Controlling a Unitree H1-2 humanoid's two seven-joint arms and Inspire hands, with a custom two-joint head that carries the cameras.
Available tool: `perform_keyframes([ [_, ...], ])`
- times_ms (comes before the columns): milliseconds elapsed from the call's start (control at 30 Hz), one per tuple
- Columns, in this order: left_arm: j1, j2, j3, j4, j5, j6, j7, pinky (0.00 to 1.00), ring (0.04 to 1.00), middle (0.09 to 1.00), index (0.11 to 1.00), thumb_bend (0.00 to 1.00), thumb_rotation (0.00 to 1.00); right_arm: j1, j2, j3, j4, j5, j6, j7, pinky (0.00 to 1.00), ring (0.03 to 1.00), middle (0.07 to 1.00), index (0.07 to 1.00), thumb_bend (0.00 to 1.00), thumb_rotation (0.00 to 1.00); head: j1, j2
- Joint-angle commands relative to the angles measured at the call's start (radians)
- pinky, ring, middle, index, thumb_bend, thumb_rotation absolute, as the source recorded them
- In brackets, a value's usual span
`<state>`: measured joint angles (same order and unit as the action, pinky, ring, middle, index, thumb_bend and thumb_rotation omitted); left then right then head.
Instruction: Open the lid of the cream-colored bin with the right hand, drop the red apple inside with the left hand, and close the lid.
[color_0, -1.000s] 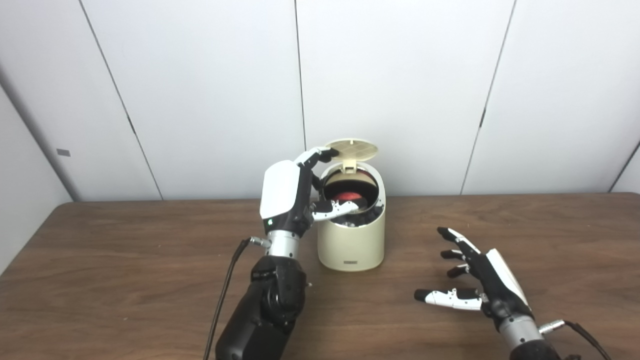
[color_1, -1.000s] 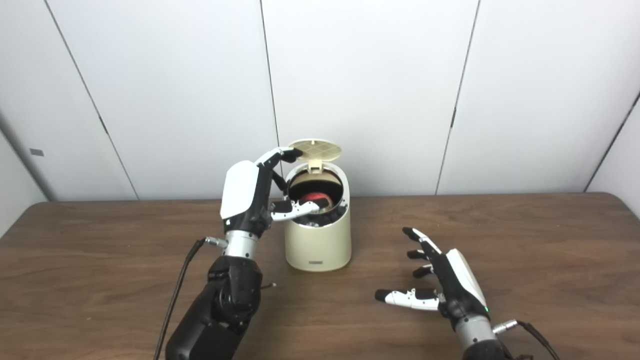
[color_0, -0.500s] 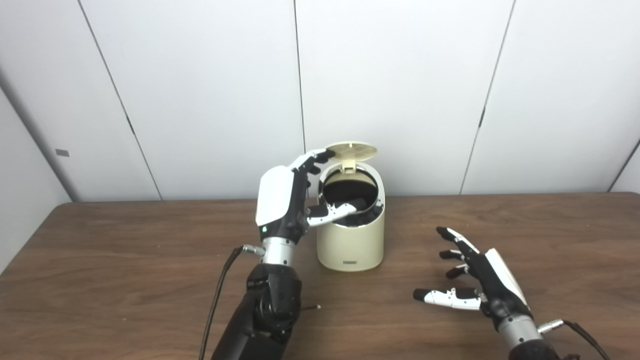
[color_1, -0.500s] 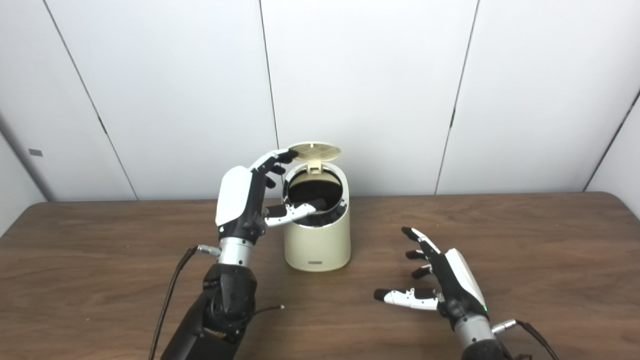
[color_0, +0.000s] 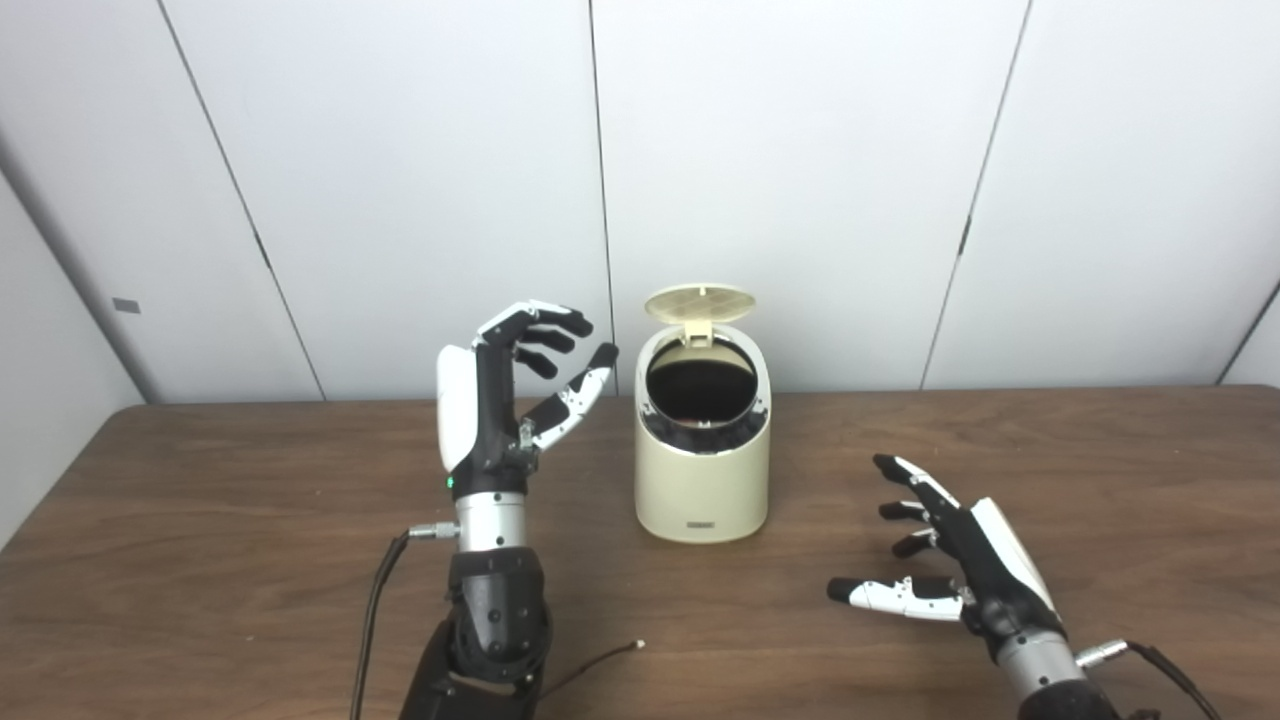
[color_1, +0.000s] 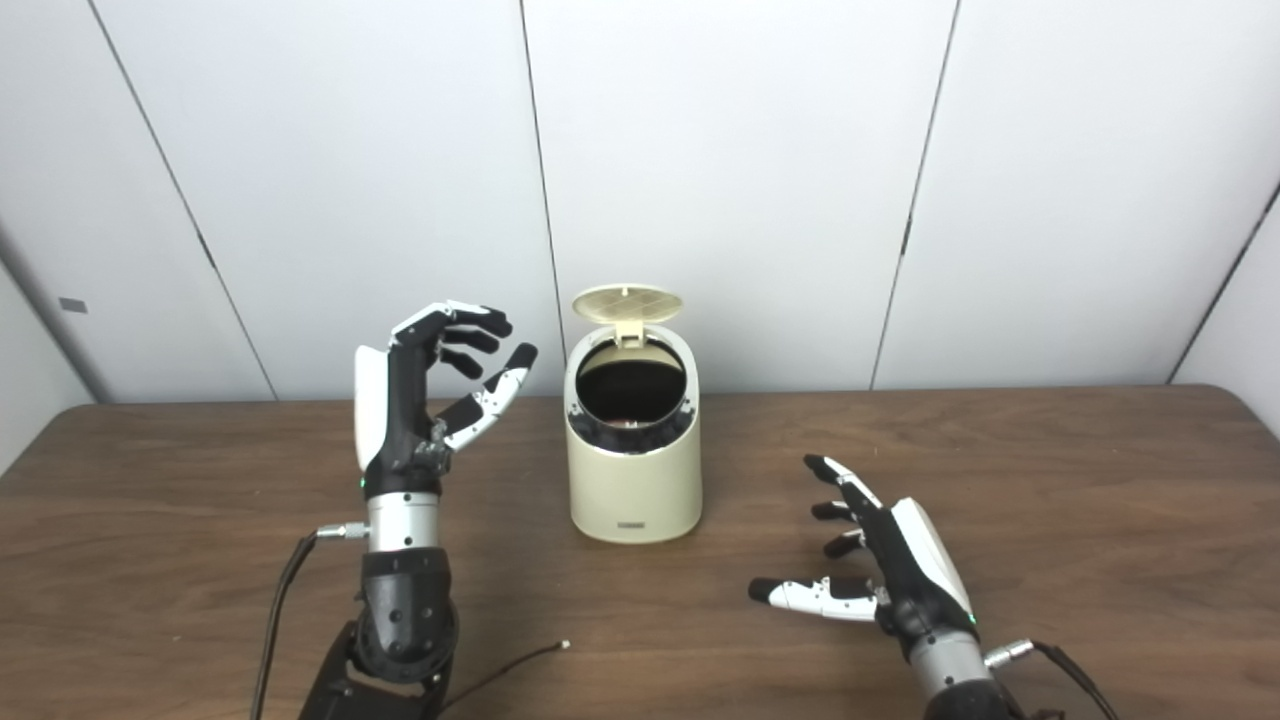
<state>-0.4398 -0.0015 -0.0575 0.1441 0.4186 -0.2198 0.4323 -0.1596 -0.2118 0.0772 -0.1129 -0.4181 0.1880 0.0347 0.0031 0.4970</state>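
The left hand (color_0: 500, 400) has pulled back from the bin (color_0: 703, 480), empty and curled; the right hand (color_0: 950, 560) stays open; the lid (color_0: 700, 302) stays up.

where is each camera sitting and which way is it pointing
Left eye view: on the head, facing forward and down over the table at the open cream bin; left hand and right hand rise from the bottom edge.
Right eye view: beside it, slightly rightward, same aim; the bin sits further left in frame.
Shared: bin, raised lid, both empty hands, white wall panels.
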Motion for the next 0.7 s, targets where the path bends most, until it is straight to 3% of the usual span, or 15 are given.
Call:
perform_keyframes([
  [0,-0.01,0.015,0.014,-0.045,-0.035,-0.043,-0.021,0.45,0.585,0.646,0.497,0.5,0.07,-0.022,-0.005,-0.01,-0.008,0.007,-0.027,-0.016,0.6,0.787,0.902,0.881,0.84,0.27,0.001,0.001],
  [300,0.093,0.052,0.058,-0.074,-0.218,-0.012,-0.169,0.54,0.638,0.692,0.498,0.5,0.07,-0.068,-0.011,-0.028,-0.011,0.057,-0.1,-0.023,0.62,0.799,0.903,0.883,0.78,0.23,0.004,-0.003],
  [333,0.106,0.059,0.055,-0.069,-0.243,-0.02,-0.196,0.58,0.657,0.711,0.641,0.59,0.07,-0.079,-0.013,-0.029,-0.009,0.059,-0.108,-0.024,0.64,0.794,0.896,0.878,0.78,0.22,0.002,-0.005],
  [433,0.146,0.08,0.044,-0.045,-0.297,-0.051,-0.267,0.61,0.682,0.739,0.764,0.68,0.03,-0.115,-0.016,-0.028,-0.011,0.058,-0.106,-0.019,0.68,0.791,0.887,0.869,0.79,0.23,0.0,-0.007],
  [667,0.208,0.093,0.057,0.007,-0.421,-0.059,-0.384,0.62,0.707,0.764,0.815,0.67,0.0,-0.177,-0.029,-0.011,-0.027,0.028,-0.09,-0.002,0.59,0.767,0.864,0.854,0.79,0.25,0.006,-0.01],
])
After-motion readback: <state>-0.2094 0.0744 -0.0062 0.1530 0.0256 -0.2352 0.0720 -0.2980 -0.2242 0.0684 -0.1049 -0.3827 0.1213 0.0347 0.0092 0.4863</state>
